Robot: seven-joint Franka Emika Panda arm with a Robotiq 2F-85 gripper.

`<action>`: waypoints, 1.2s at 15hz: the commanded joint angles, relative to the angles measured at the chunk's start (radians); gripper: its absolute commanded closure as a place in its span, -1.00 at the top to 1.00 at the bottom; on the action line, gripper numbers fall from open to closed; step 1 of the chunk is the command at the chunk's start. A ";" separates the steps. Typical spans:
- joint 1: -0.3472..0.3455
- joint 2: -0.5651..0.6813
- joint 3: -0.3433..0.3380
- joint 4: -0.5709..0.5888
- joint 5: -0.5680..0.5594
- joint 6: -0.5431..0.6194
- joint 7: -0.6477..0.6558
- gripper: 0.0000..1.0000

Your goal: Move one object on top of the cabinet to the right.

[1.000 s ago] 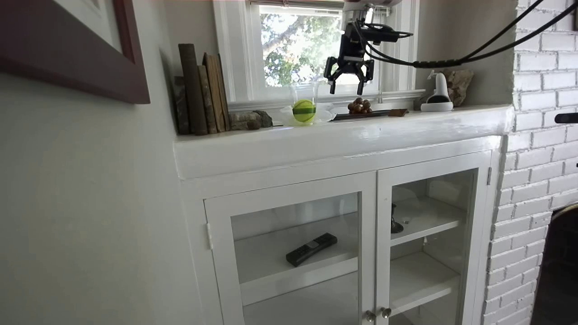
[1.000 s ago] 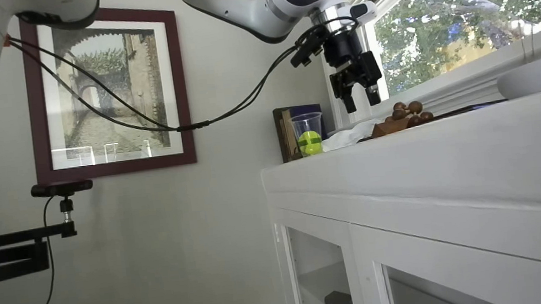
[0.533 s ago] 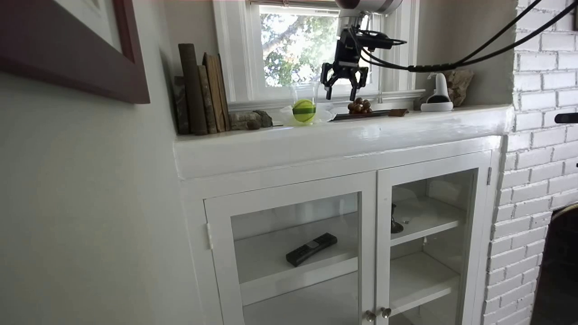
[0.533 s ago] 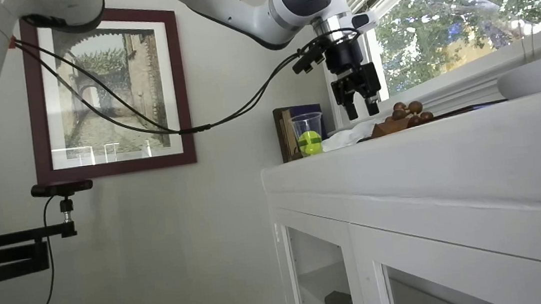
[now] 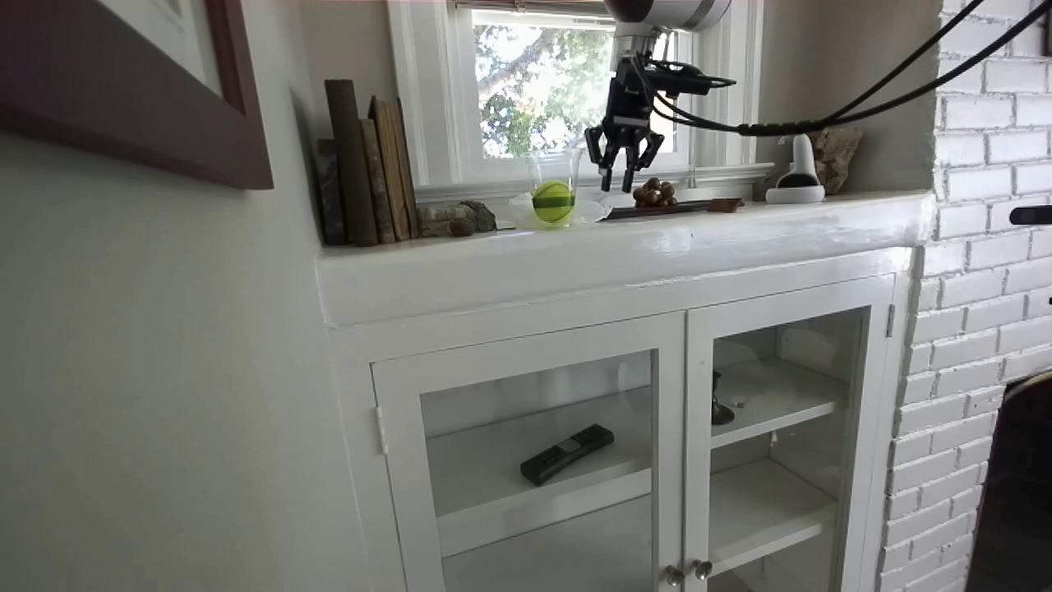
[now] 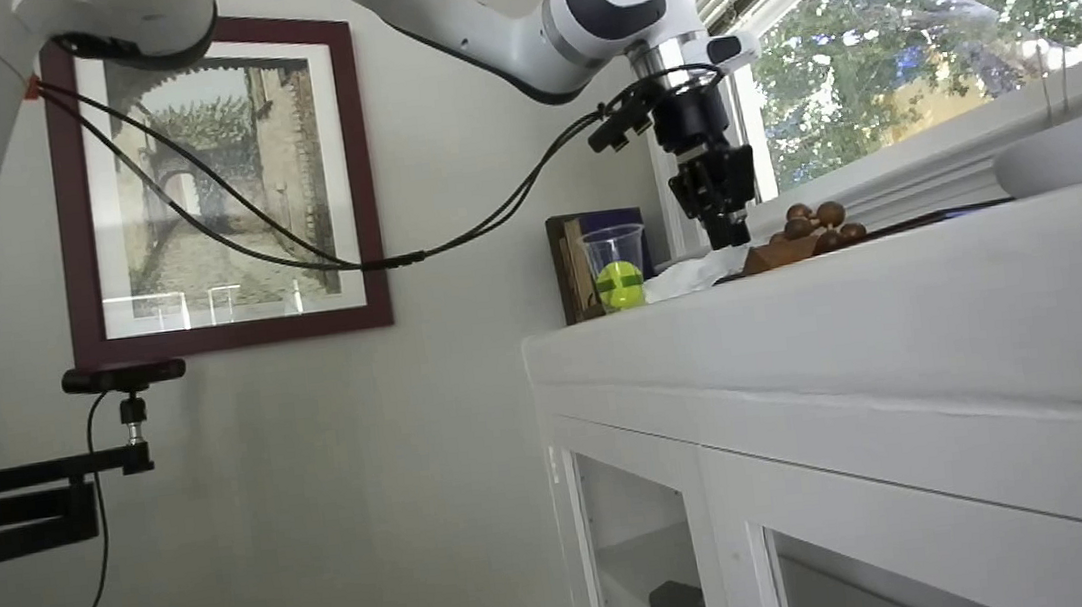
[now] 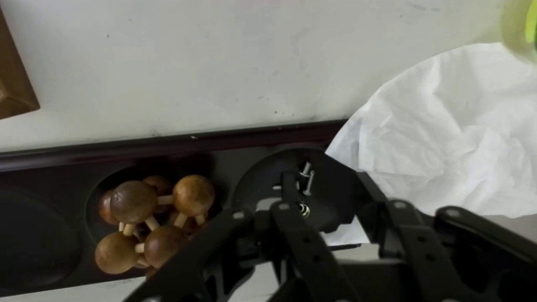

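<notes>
White-painted brick (image 5: 970, 312) stands well to the right of the gripper (image 5: 616, 181) in an exterior view, and a window (image 5: 534, 90) with leaves beyond its glass is behind it. Below the gripper is the white cabinet (image 5: 509, 370) with its glass-paned doors; the fingers (image 5: 629, 179), parted by a narrow gap, hang over its top ledge (image 5: 699, 234). Just to their right and a little lower, brown wooden balls (image 5: 655, 195) sit clustered on a dark tray (image 5: 678, 207). Left of the gripper, a clear cup (image 5: 555, 168) holds a yellow-green ball (image 5: 553, 214); farther left lean some books (image 5: 357, 164). Well below, behind glass, a black handset (image 5: 567, 454) lies on a shelf.

From the arm (image 6: 513, 35), in an exterior view, the gripper points down, with a crumpled white sheet (image 6: 699, 273) below and to its left. Cup and ball stand farther left, the wooden balls close on the right. The fingers overlap from this angle. A framed picture (image 6: 275, 161) hangs well to the left.

In the wrist view the fingers enter from the bottom, spaced apart over a round recess (image 7: 258, 180) of the tray where small metal screws (image 7: 309, 183) lie. The wooden balls occupy the neighbouring recess, left of the gripper; the white sheet overlaps the tray's end at its right.
</notes>
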 commanded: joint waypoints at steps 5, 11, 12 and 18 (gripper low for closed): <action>-0.012 0.040 -0.003 0.030 0.040 0.029 0.013 -0.12; -0.011 0.057 -0.003 0.032 0.048 0.041 0.029 -0.57; -0.011 0.059 -0.003 0.031 0.049 0.042 0.031 -0.48; -0.011 0.068 -0.003 0.031 0.052 0.041 0.039 -0.39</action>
